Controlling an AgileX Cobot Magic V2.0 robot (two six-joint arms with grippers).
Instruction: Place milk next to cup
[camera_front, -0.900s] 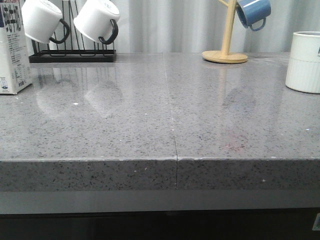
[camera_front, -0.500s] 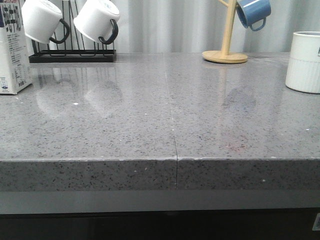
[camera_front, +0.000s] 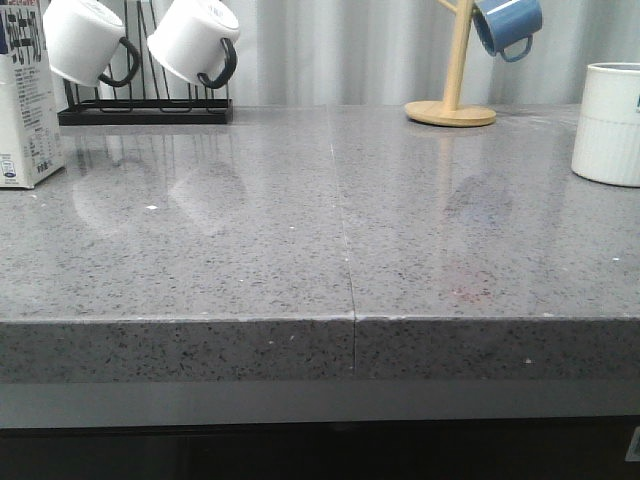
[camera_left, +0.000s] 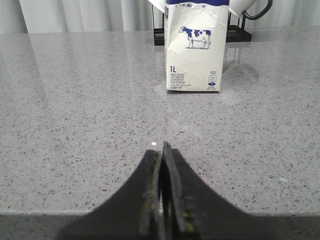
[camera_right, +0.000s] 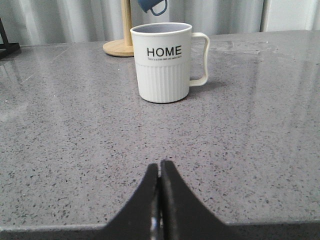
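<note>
The milk (camera_front: 28, 100) stands upright at the far left of the grey counter; in the left wrist view the milk (camera_left: 194, 50) shows its cow picture, well ahead of my left gripper (camera_left: 161, 149). That gripper is shut with nothing in it, near the counter's front edge. The cup (camera_front: 607, 124), white and ribbed, stands at the far right; the right wrist view shows the cup (camera_right: 165, 62) with "HOME" lettering and its handle. My right gripper (camera_right: 160, 165) is shut and empty, some way short of the cup. Neither gripper appears in the front view.
A black rack (camera_front: 145, 112) with two white mugs (camera_front: 195, 40) stands at the back left, behind the milk. A wooden mug tree (camera_front: 452, 108) holding a blue mug (camera_front: 506, 25) stands at the back right. A seam (camera_front: 343, 220) runs down the counter's middle.
</note>
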